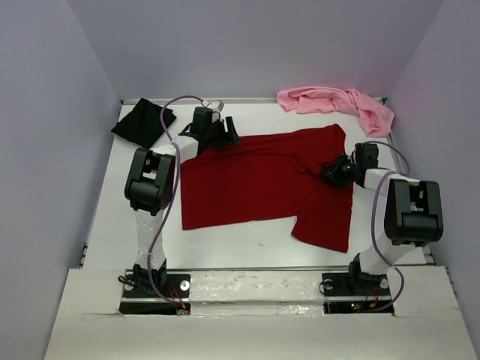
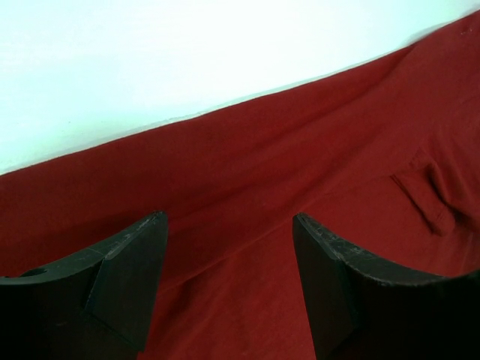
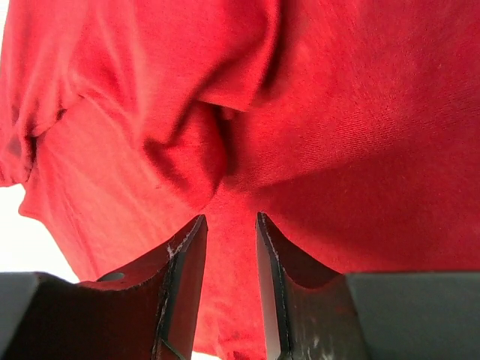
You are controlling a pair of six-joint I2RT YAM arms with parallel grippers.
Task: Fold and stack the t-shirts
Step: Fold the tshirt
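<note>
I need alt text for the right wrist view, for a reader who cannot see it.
The right hand hovers close over the dark red t-shirt, its two black fingers parted by a narrow gap, with a bunched fold of the cloth just ahead of them. A sliver of white table shows at the lower left.

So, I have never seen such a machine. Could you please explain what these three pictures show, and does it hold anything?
Two robot arms stand at the near edge of a white table. The wide picture is from a camera above and behind them; the two close pictures come from cameras on each wrist. A dark red t-shirt lies spread out, a black t-shirt lies at the far left, and a pink t-shirt lies crumpled at the far right. The left tool is open above the red cloth. The right tool has a narrow gap over bunched red cloth; whether it grips, I cannot tell.
</note>
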